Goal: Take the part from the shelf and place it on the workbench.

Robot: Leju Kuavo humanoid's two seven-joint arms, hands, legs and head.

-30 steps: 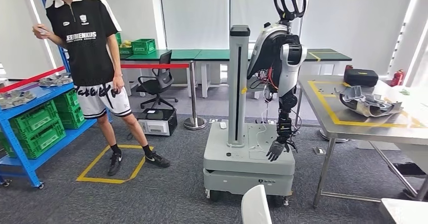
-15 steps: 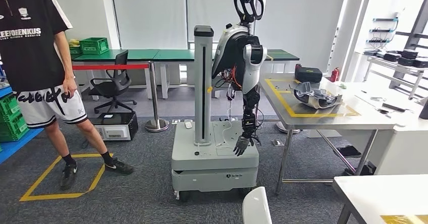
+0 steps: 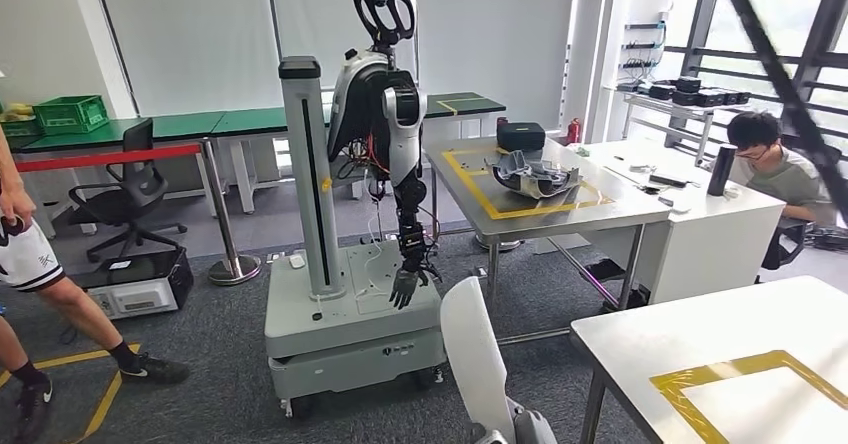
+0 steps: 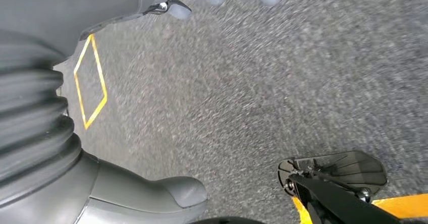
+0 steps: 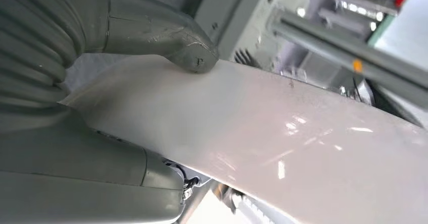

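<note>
Everything has shifted leftward; right hand [image 5: 91, 168] grips one white part [image 5: 262, 133].

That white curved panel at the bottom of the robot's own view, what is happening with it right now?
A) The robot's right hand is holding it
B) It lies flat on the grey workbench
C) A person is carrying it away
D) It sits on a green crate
A: in the right wrist view the right hand has its thumb pressed on the white part, with the hand's body beneath it.
</note>
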